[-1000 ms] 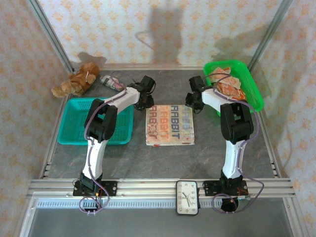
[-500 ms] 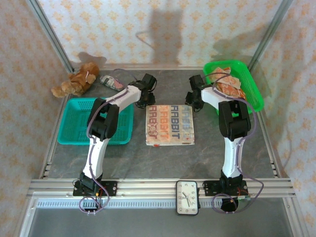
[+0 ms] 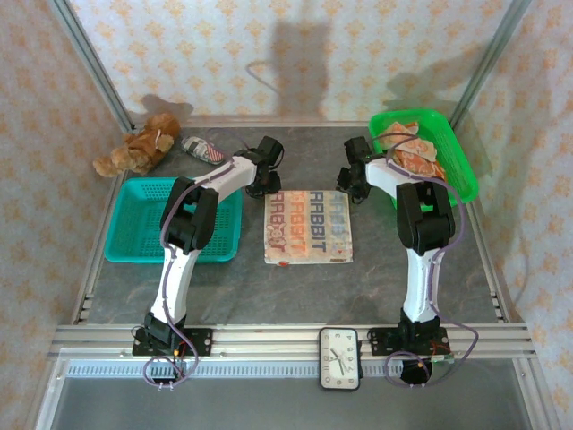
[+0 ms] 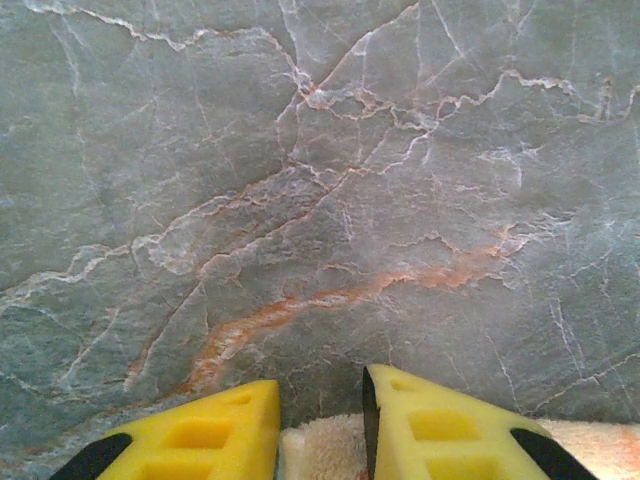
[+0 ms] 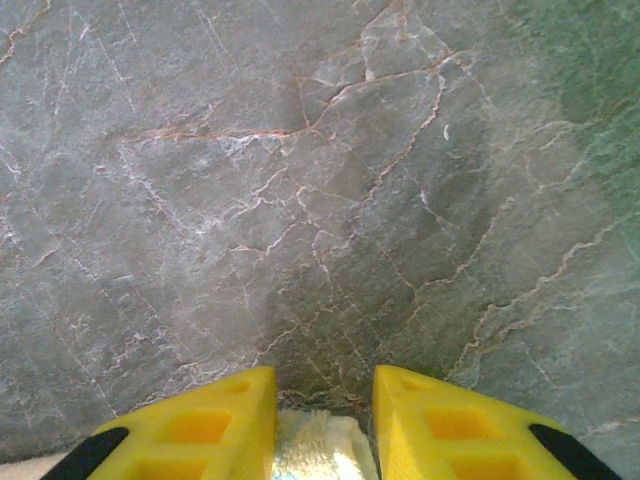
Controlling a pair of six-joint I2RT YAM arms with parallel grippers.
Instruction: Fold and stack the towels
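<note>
Left tool [image 4: 322,392], set narrow, straddles the far-left corner of the spread-out towel [image 3: 308,226], which lies centred on the tabletop [image 3: 295,287]. The right tool [image 5: 325,388], likewise narrow, straddles the far-right corner. Whether either pinches cannot be told. Cloth likely light, limp, grippy: best taken at corners.

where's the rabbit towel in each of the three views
top external: rabbit towel, flat, mid-picture
left wrist: its cream edge at the bottom, between the yellow fingers
right wrist: its cream edge at bottom centre, between the yellow fingers
shared landmark: grey veined tabletop
</note>
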